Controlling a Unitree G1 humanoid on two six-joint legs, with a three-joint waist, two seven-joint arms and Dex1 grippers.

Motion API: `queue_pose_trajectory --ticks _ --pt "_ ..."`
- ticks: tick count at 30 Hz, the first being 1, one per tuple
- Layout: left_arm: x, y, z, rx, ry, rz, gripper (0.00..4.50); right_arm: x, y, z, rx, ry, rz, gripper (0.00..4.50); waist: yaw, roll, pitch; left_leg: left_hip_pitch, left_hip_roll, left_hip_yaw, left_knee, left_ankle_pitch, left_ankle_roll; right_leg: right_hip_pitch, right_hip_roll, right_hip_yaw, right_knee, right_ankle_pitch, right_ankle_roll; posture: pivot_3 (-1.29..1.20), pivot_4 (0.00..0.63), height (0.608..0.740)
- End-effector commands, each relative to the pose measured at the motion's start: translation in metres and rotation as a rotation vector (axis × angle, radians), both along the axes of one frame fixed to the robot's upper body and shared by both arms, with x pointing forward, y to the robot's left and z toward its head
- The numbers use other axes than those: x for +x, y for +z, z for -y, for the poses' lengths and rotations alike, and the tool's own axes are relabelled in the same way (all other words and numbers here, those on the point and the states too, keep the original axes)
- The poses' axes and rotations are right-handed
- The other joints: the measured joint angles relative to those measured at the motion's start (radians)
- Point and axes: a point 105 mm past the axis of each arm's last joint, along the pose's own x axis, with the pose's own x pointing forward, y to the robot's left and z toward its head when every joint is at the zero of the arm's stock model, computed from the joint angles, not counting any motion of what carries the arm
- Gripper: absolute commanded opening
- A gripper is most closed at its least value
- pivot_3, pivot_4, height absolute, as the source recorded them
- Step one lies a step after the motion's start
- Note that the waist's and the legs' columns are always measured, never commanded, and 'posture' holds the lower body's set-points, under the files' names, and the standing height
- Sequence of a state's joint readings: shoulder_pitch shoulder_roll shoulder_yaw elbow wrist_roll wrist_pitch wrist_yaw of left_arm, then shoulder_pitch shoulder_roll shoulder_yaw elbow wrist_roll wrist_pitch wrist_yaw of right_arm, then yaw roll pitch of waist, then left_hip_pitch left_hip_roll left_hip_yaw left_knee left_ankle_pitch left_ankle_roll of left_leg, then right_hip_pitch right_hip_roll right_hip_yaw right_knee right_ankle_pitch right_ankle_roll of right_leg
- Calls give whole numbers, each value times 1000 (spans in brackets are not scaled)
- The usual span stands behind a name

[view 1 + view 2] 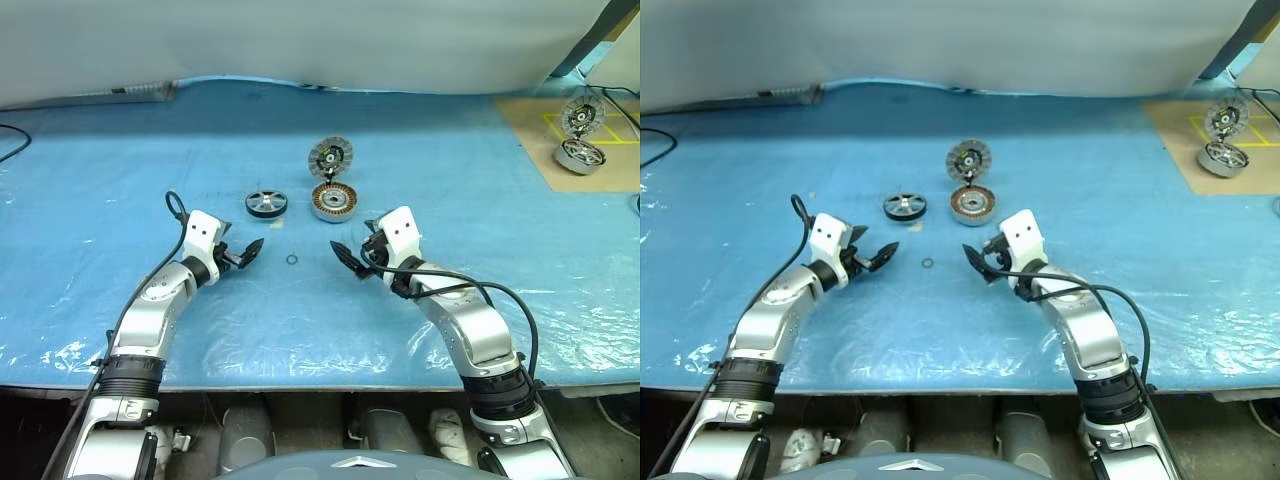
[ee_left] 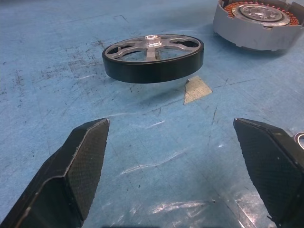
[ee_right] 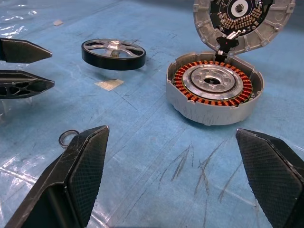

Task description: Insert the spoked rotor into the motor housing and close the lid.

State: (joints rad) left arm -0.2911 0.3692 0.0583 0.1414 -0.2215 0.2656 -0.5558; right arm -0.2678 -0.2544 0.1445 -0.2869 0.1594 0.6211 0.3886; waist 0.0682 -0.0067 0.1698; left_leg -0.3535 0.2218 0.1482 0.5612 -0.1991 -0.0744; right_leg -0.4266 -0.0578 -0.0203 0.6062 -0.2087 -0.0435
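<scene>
Grippers both released: left gripper (image 1: pixel 250 250), right gripper (image 1: pixel 347 259). Dark-rimmed silver-spoked rotor (image 1: pixel 266 203) lies left of round silver copper-wound housing (image 1: pixel 334 201); segmented grey lid (image 1: pixel 331 158) stands open behind, on blue sheet (image 1: pixel 100 180).

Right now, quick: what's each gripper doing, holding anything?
Left gripper: open, empty, short of the spoked rotor.
Right gripper: open, empty, short of the motor housing.

Left end effector (image 1: pixel 246 252) and right end effector (image 1: pixel 350 259) hover, fingers spread, facing inward.
</scene>
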Motion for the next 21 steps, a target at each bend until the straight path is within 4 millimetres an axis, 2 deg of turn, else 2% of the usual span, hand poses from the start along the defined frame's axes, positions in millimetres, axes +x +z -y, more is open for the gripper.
queue_pose_trajectory --ticks 1,21 --pt "1 15 0 16 -5 57 4449 2 12 -4 8 15 54 4500 0 0 0 0 0 0 0 0 0 0 0 0 0 0 0 0 150 740" --pt "-2 15 5 20 -35 61 4449 4 13 -7 -1 29 72 4500 0 0 0 0 0 0 0 0 0 0 0 0 0 0 0 0 150 740"
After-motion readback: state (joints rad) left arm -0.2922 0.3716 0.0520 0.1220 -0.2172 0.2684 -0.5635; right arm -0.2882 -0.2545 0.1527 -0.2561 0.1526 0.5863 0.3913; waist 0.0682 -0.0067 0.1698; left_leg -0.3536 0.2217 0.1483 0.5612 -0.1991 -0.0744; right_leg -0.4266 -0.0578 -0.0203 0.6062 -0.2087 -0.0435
